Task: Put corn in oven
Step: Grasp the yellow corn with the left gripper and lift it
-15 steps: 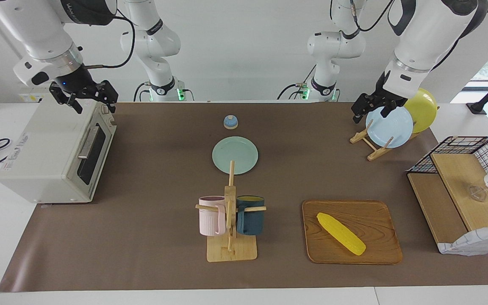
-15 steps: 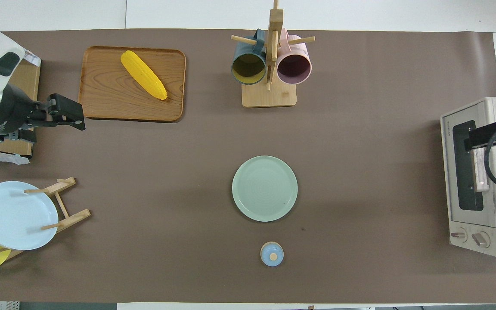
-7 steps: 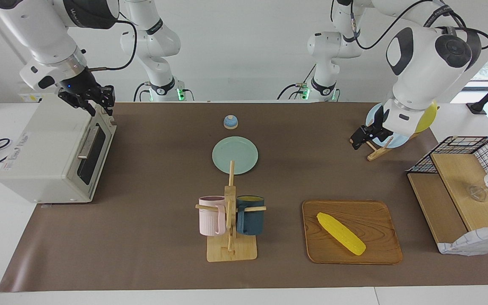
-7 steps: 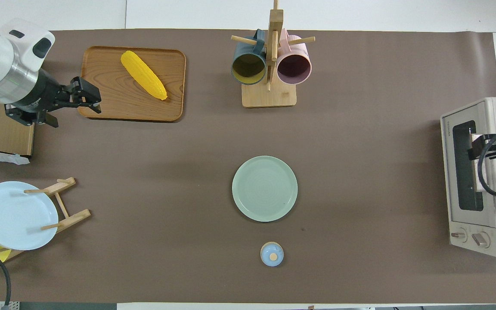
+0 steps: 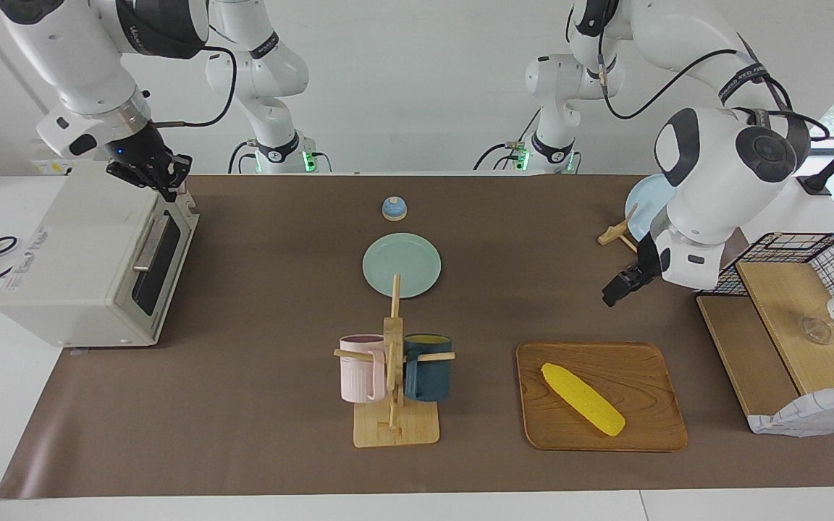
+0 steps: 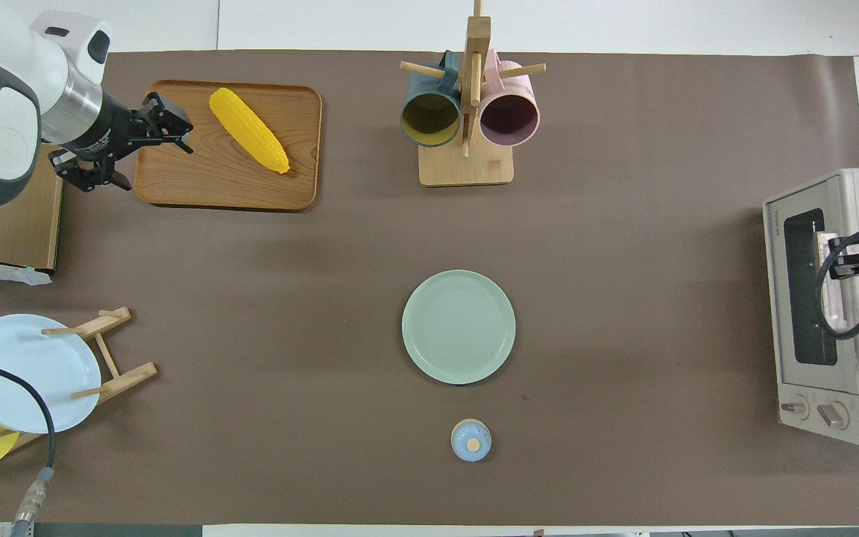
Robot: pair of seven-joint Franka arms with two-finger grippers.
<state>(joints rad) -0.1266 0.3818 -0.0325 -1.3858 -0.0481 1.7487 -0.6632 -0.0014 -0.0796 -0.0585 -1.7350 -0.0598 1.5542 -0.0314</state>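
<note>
The yellow corn [image 5: 582, 399] [image 6: 248, 130] lies slantwise on a wooden tray [image 5: 641, 376] [image 6: 198, 179]. My left gripper [image 5: 621, 286] [image 6: 155, 158] hangs open in the air, over the tray's edge toward the left arm's end of the table. It is clear of the corn and holds nothing. The off-white oven [image 5: 77, 268] [image 6: 858, 418] stands at the right arm's end with its glass door closed. My right gripper [image 5: 162, 179] [image 6: 826, 259] is shut just above the top edge of the oven door, with nothing seen between its fingertips.
A mug rack [image 5: 394, 376] with a pink and a dark blue mug stands beside the tray. A green plate [image 5: 402, 265] and a small blue knob [image 5: 394, 208] lie mid-table. A plate stand [image 6: 112, 350] with a light blue plate and a wire shelf [image 5: 786, 304] occupy the left arm's end.
My left arm came down and a little across to the tray's edge, its gripper still open. My right gripper closed and settled lower over the oven door's top edge.
</note>
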